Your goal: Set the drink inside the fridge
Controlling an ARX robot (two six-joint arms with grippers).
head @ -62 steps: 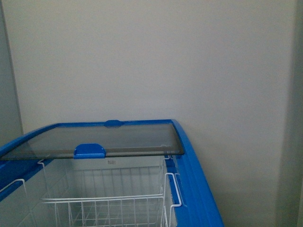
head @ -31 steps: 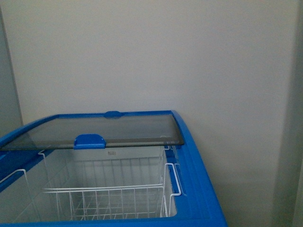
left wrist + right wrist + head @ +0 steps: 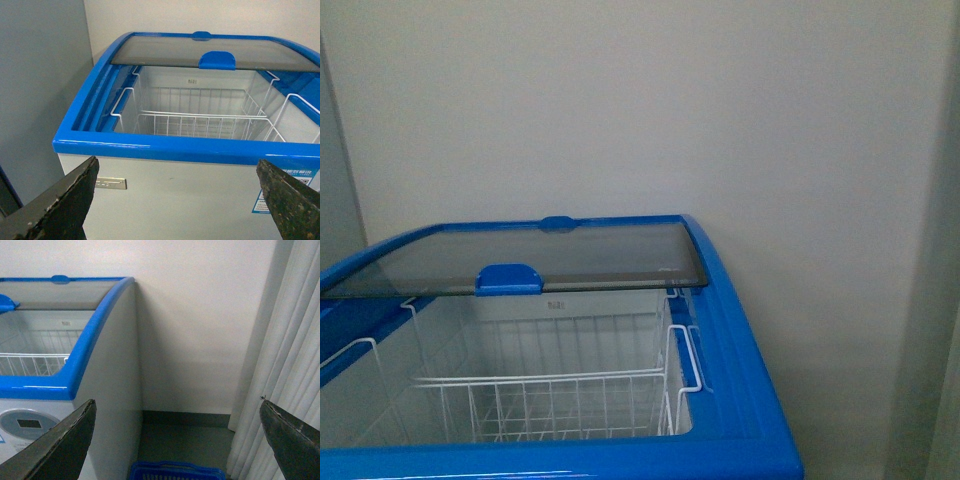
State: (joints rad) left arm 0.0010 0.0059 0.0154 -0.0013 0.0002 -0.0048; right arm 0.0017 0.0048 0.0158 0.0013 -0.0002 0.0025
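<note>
Showing fridge (image 3: pixel 740 340) open, wire basket (image 3: pixel 550 400) empty

wall (image 3: pixel 640 110): plain off-white, fills upper front view
curtain (image 3: pixel 285 360): pale, vertical folds, right edge of right wrist view
basket (image 3: pixel 177 472): blue plastic, on floor (image 3: pixel 185 440), bottom centre
cabinet (image 3: pixel 40 90): grey panel, left side

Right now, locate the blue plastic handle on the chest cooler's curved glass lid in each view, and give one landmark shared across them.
Front view: blue plastic handle sits left of centre, on the glass lid's near edge.
Left wrist view: the handle is near the upper middle, above the white wire basket.
Right wrist view: only its tip shows at the frame's edge.
Shared landmark: the cooler's blue top rim.
</note>
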